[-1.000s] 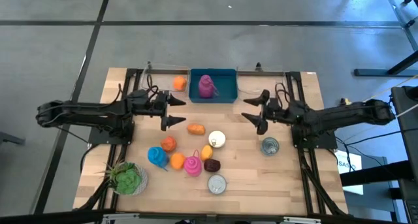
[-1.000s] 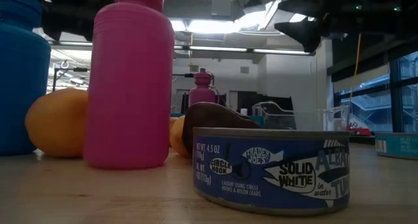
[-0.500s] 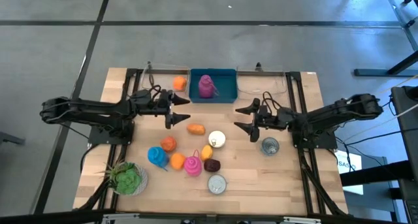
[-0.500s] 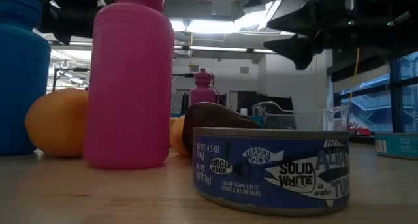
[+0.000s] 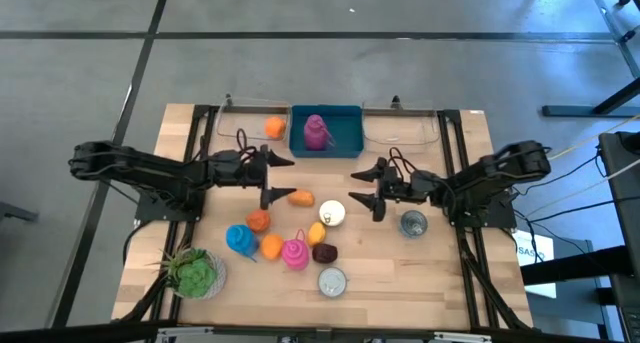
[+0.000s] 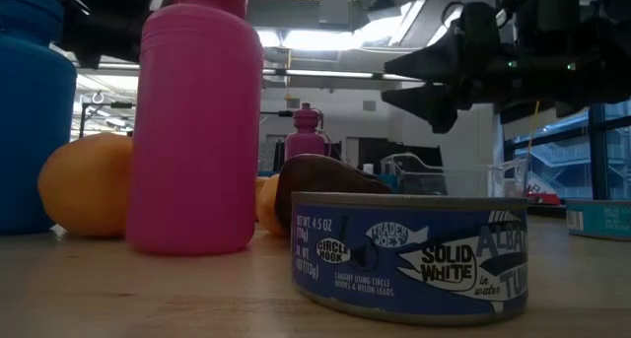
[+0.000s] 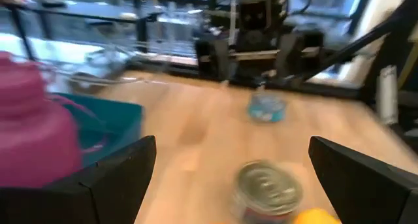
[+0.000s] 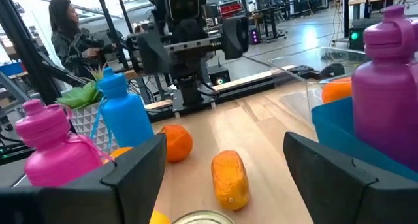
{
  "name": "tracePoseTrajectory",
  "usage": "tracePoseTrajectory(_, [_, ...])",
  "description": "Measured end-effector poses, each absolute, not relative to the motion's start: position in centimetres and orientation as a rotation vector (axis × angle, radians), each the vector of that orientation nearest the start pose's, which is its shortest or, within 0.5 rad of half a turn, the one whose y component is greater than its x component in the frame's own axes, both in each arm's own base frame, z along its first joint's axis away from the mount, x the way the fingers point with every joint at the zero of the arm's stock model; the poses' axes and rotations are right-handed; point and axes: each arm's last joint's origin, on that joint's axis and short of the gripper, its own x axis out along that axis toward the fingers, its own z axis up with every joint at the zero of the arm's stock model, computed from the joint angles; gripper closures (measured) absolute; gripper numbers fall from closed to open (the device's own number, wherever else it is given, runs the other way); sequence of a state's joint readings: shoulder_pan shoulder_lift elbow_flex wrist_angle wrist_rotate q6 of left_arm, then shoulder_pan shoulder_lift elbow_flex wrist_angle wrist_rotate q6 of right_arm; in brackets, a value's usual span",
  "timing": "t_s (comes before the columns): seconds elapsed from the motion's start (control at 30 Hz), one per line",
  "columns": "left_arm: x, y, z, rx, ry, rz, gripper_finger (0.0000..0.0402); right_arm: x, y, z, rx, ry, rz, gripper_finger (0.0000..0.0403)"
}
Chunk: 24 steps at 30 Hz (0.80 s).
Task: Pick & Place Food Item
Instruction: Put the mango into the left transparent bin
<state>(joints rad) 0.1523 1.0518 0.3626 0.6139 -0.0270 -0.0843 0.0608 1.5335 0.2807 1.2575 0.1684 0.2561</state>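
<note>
Landmark: blue bin [image 5: 326, 131], at the table's far edge, holding a purple bottle [image 5: 317, 131].
Left gripper [image 5: 275, 179]: just in front of the bin's left corner, fingers spread wide, nothing between them.
Right gripper [image 5: 369, 189]: in front of the bin's right corner, fingers spread, nothing held.
Orange bread-shaped food item [image 5: 299, 197]: on the table in front of the bin, just beside the left gripper's fingertips; whether they touch cannot be told.
White-lidded can [image 5: 332, 214]: in front of the bin, between the two grippers.
Orange fruit [image 5: 274, 127]: just left of the bin.
Tuna can [image 6: 409, 255]: nearest the low camera, well in front of the bin.
Pink bottle [image 6: 196, 121]: left of the tuna can.
</note>
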Motion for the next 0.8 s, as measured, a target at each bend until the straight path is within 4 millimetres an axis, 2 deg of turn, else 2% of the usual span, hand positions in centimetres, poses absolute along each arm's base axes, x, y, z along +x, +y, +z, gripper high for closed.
tracePoseTrajectory(0.17, [21.0, 3.1, 21.5, -0.053, 0.162, 0.210, 0.0004, 24.6, 1.0, 15.8, 0.227, -0.034, -0.104, 0.0097])
tracePoseTrajectory(0.27, [21.5, 3.3, 22.3, -0.051, 0.278, 0.216, 0.0004, 24.9, 1.0, 16.2, 0.199, -0.050, -0.103, 0.0097])
tracePoseTrajectory(0.37, [22.3, 3.3, 23.5, -0.055, 0.396, 0.214, 0.0004, 25.3, 1.0, 16.6, 0.171, -0.065, -0.103, 0.0097])
tracePoseTrajectory(0.47, [23.6, 3.2, 23.8, -0.055, 0.474, 0.201, 0.0004, 25.5, 0.9, 17.0, 0.134, -0.079, -0.108, 0.0097])
tracePoseTrajectory(0.8, [28.4, 3.9, 20.5, -0.077, 0.704, 0.143, 0.0004, 25.3, -0.1, 18.8, 0.033, -0.149, -0.149, 0.0097])
